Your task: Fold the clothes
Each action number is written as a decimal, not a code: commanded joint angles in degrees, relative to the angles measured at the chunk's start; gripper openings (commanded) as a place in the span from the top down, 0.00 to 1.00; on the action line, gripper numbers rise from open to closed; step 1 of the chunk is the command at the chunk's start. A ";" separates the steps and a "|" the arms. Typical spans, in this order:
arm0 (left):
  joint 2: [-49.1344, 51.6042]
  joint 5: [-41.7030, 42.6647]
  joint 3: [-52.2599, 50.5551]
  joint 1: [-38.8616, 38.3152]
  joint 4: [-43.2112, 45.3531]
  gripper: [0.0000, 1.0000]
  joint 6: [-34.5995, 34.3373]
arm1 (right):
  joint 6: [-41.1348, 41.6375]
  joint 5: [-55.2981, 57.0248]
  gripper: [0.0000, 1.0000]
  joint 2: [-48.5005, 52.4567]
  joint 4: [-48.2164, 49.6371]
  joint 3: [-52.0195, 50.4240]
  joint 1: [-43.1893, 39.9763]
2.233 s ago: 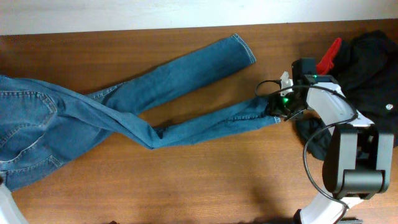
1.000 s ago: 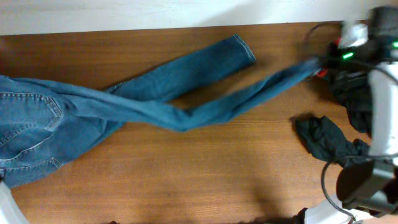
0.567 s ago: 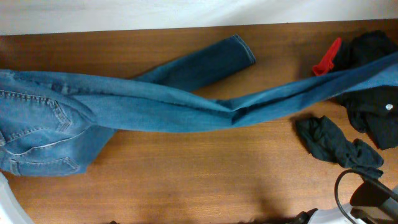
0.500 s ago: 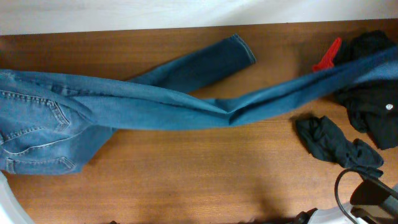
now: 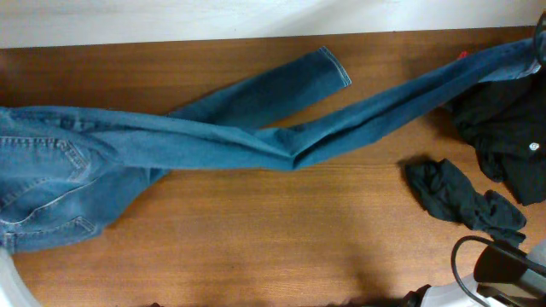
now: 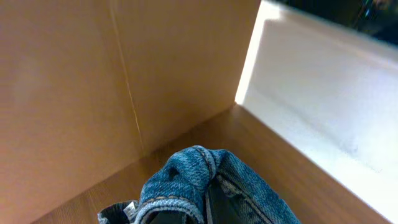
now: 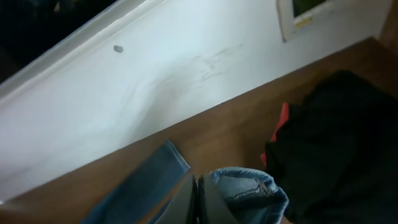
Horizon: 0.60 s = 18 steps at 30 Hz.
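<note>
The clothes are a pair of blue jeans (image 5: 213, 141) spread across the wooden table (image 5: 256, 239). The waist and back pockets lie at the left edge. One leg rests flat, its cuff (image 5: 334, 66) at the upper middle. The other leg (image 5: 444, 81) is pulled taut and lifted toward the top right corner. In the right wrist view my right gripper (image 7: 198, 200) is shut on that leg's hem (image 7: 249, 190). In the left wrist view my left gripper (image 6: 208, 208) is shut on bunched denim (image 6: 193, 177) with a stitched seam. Neither gripper shows in the overhead view.
A heap of black clothes (image 5: 503, 128) lies at the right edge, with a red item (image 7: 281, 127) beside it. A dark crumpled garment (image 5: 461, 200) sits lower right. A white wall (image 7: 155, 74) borders the table's far side. A pale wooden panel (image 6: 62, 93) stands at the left.
The lifted leg's end has gone further up toward the top right corner. The jeans' waist has slid a little on the left, and the crossing point has shifted.
</note>
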 commanded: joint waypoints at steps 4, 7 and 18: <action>-5.84 -2.73 2.05 0.48 -0.17 0.99 0.52 | -2.73 4.26 0.96 -0.11 0.90 0.31 2.69; -6.16 -2.71 2.05 0.48 -0.85 0.99 0.52 | -2.73 6.73 0.96 -0.11 0.26 0.31 2.58; -5.88 8.04 2.05 0.48 1.88 1.00 0.61 | -0.22 8.63 0.96 -0.13 -0.50 0.31 2.58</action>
